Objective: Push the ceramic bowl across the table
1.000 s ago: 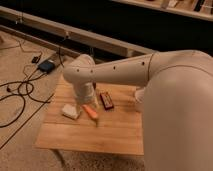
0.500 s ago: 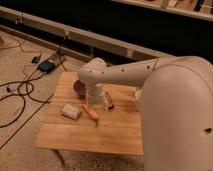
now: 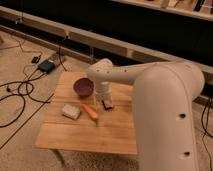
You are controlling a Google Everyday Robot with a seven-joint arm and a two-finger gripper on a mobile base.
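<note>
Bowl (image 3: pixel 83 87): dark maroon, round, upright, with its hollow facing up. It sits on the far half of the table (image 3: pixel 85 137), toward the far-left corner as this view shows it, and nothing is in it.

Gripper (image 3: pixel 103 96): it hangs straight down from the bent white arm, low over the planks, on the right-hand side of the bowl in the view. I see it just beside the rim. Whether it touches the rim I cannot tell, nor can I tell whether the gripper is open or closed; I see nothing held in it.

Key relation: the bowl lies to the left of the gripper in the view, and farther from the camera. I judge that a sideways sweep in line with the bowl would carry the bowl leftward, toward the nearby left edge, so little travel remains in that direction. The longer run of wood lies toward the near edge. Being round, the bowl has no long axis to line up with, though an off-centre push may make it roll aside.

Other items: an orange carrot (image 3: pixel 90 111) and a pale block (image 3: pixel 71 111) lie nearer the camera than the bowl. A small dark bar (image 3: pixel 107 104) lies just below the gripper in the view.
</note>
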